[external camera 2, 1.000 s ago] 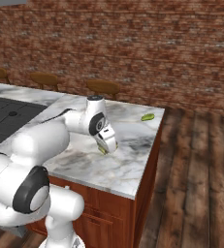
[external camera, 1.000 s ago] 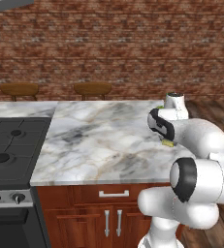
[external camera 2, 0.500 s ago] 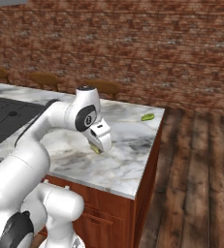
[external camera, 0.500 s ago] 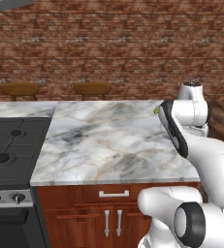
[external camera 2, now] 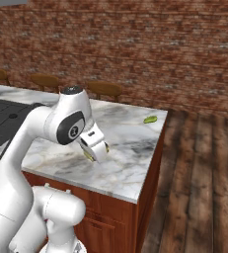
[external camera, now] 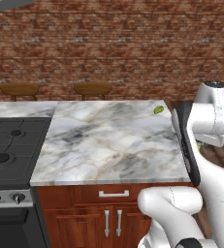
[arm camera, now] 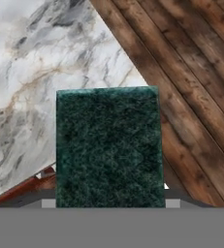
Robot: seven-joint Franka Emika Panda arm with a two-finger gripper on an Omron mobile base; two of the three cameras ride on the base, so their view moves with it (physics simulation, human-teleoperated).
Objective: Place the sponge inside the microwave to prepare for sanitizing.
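The sponge (arm camera: pixel 108 145) is a flat block with a dark green, coarse scouring face turned to the hand camera; in the right base view a yellow-green edge of it (external camera 2: pixel 89 155) peeks out beside the hand. It sits in the claw (external camera 2: pixel 96 153), whose jaws are closed on it at a middling width, held up in the air just in front of the marble bench (external camera 2: pixel 128 148) near its front right corner. In the hand view the sponge covers the fingertips, with the bench's (arm camera: pixel 31 72) veined grey and white top behind it on one side and the dark wooden floor (arm camera: pixel 191 87) on the other, the bench's edge running slantwise between them. A small green thing (external camera: pixel 158 109), too small to name, lies on the bench near its far right corner, well apart from the claw; it also shows in the right base view (external camera 2: pixel 150 119). A black stove (external camera: pixel 9 150) adjoins the bench on the left, with knobs (external camera: pixel 7 198) on its front. Three wooden stools (external camera: pixel 92 89) stand behind the bench before a brick wall (external camera: pixel 113 48). Cabinet doors (external camera: pixel 111 220) of reddish wood close the bench's front.
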